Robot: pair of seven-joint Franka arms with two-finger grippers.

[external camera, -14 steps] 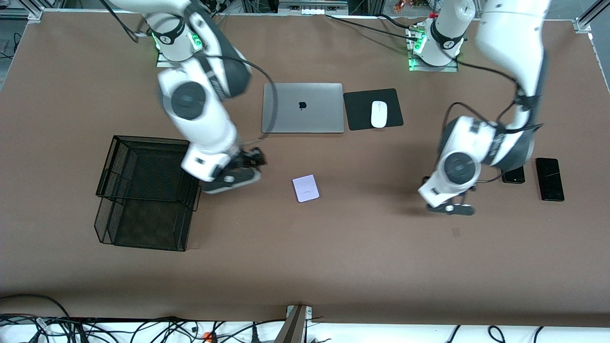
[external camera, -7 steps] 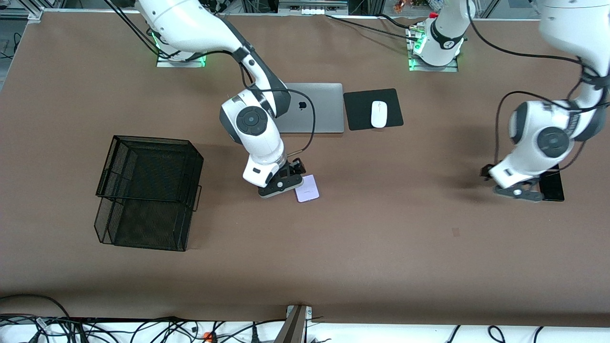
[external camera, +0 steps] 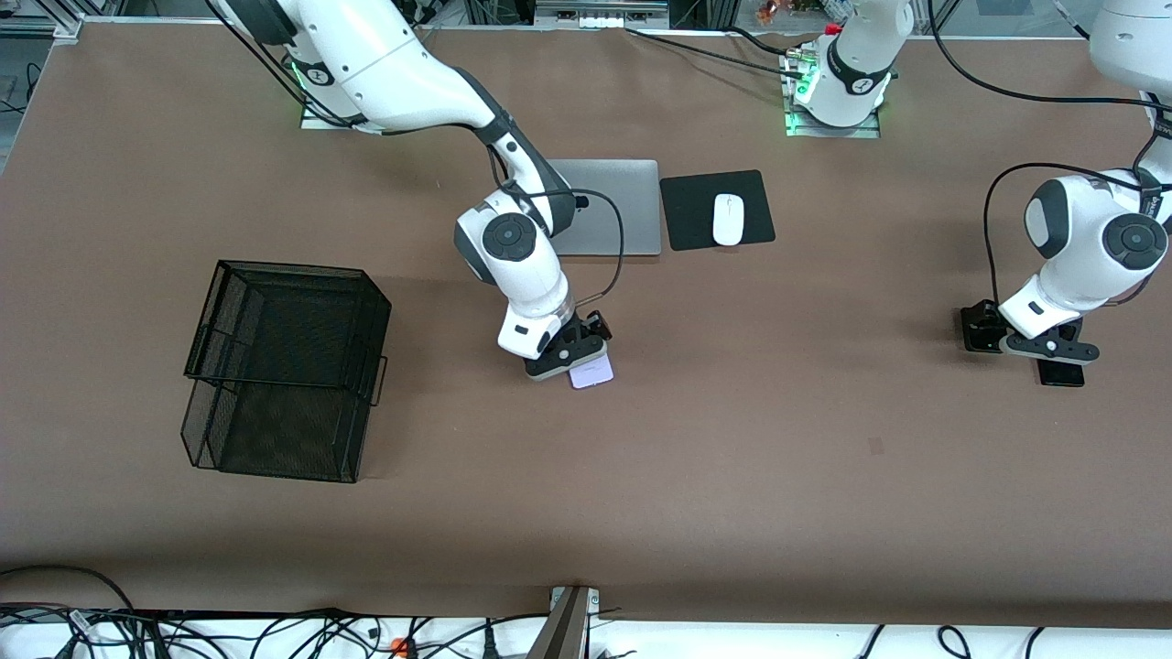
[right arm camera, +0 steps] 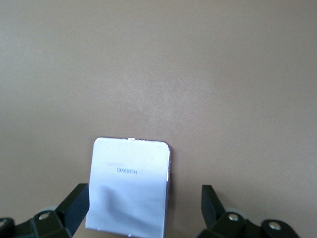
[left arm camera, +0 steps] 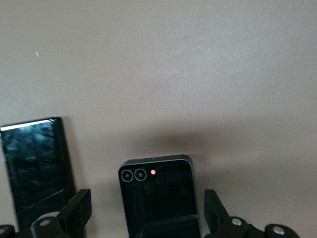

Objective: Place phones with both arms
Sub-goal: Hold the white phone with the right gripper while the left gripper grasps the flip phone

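The small lilac phone (external camera: 595,372) lies flat mid-table. My right gripper (external camera: 575,359) hangs over it, open. In the right wrist view the phone (right arm camera: 130,186) sits between the two spread fingers (right arm camera: 74,204), nearer one of them and untouched. My left gripper (external camera: 1044,353) is over the two black phones at the left arm's end of the table. It is open, and the small squarish black phone (left arm camera: 158,198) lies between its fingertips (left arm camera: 214,210). The longer black slab (left arm camera: 37,168) lies beside that phone. In the front view only the slab's end (external camera: 1062,373) and part of the small black phone show under the hand.
A black wire basket (external camera: 284,366) stands toward the right arm's end of the table. A closed grey laptop (external camera: 623,206) and a white mouse (external camera: 728,220) on a black pad (external camera: 691,215) lie near the arms' bases.
The right arm swung from beside the basket to over the lilac phone. The left arm swung toward its end of the table, over the black phones. No phone has moved.
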